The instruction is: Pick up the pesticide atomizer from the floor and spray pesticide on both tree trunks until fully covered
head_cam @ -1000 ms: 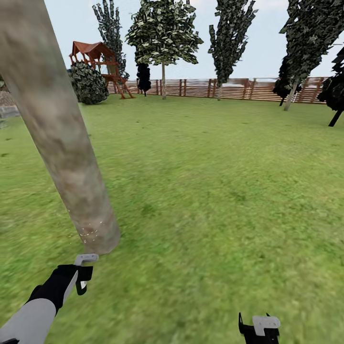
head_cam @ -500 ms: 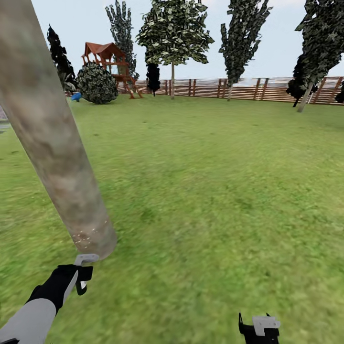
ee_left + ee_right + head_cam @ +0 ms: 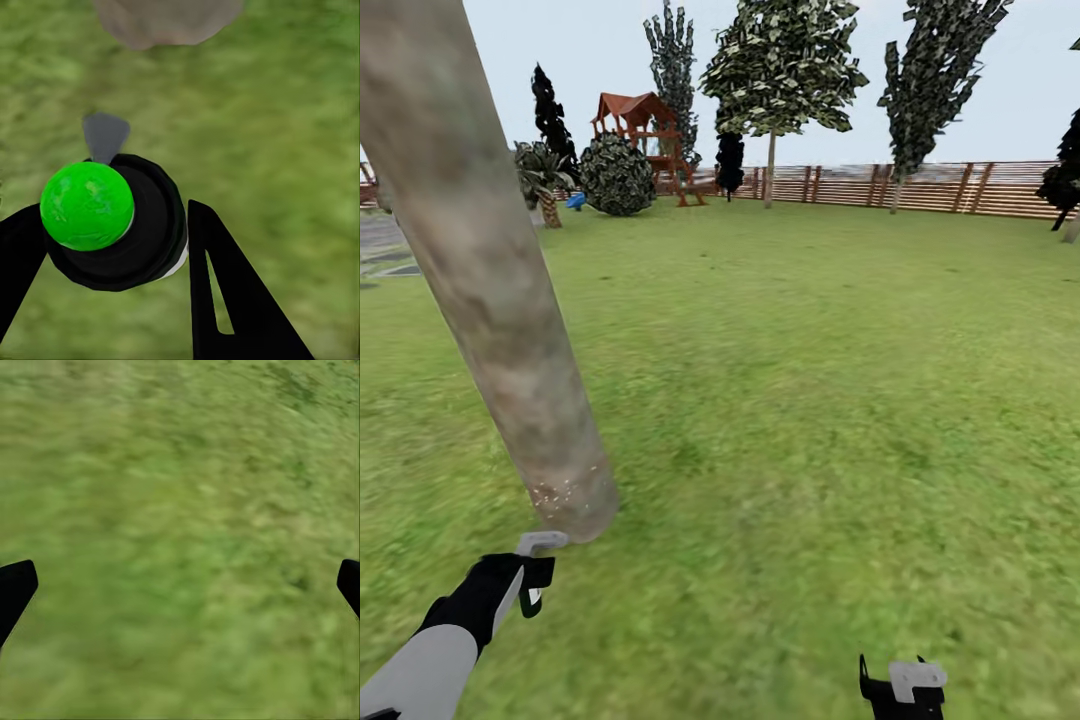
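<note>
A thick, mottled grey-brown tree trunk (image 3: pixel 500 300) leans across the left of the head view and meets the lawn just ahead of my left gripper (image 3: pixel 525 585). That gripper is shut on the pesticide atomizer (image 3: pixel 538 545). In the left wrist view the atomizer (image 3: pixel 105 225) is a black round body with a bright green cap. It sits between the black fingers (image 3: pixel 217 285), and its grey nozzle points at the trunk base (image 3: pixel 165 19). Pale specks dot the trunk's foot. My right gripper (image 3: pixel 901 690) hangs open over bare grass, its fingertips (image 3: pixel 15 585) wide apart.
Open lawn stretches ahead to a brown slat fence (image 3: pixel 920 185). Far off stand a leafy tree (image 3: pixel 785 60), a red-roofed play tower (image 3: pixel 640 115), a round bush (image 3: pixel 617 175) and a small palm (image 3: pixel 540 180).
The whole picture has slid right, so the camera has turned left; the palm and dark tree have come into view. Both arms hold the same pose, and the atomizer stays gripped.
</note>
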Robot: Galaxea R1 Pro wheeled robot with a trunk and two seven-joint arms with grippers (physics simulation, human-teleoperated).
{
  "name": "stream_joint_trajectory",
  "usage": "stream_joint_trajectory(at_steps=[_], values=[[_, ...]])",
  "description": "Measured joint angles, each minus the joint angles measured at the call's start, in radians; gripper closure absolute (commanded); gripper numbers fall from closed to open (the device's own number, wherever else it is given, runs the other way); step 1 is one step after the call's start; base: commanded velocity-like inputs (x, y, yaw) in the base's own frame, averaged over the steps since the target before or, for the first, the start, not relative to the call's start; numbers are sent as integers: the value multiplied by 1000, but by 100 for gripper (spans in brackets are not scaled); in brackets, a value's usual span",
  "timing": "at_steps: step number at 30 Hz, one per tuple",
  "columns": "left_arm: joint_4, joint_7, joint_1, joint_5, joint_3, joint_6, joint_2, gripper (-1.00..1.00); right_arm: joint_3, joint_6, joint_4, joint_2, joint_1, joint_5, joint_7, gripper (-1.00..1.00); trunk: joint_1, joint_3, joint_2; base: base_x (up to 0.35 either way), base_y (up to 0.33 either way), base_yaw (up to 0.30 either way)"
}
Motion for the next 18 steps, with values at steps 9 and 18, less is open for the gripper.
stream_joint_trajectory(at_steps=[9,18], values=[[0,0,0,0,0,0,1,100,0,0,0,0,0,0,0,-100,0,0,0,133,-244,128],[0,1,0,0,2,0,4,100,0,0,0,0,0,0,0,-100,0,0,0,2,-273,14]])
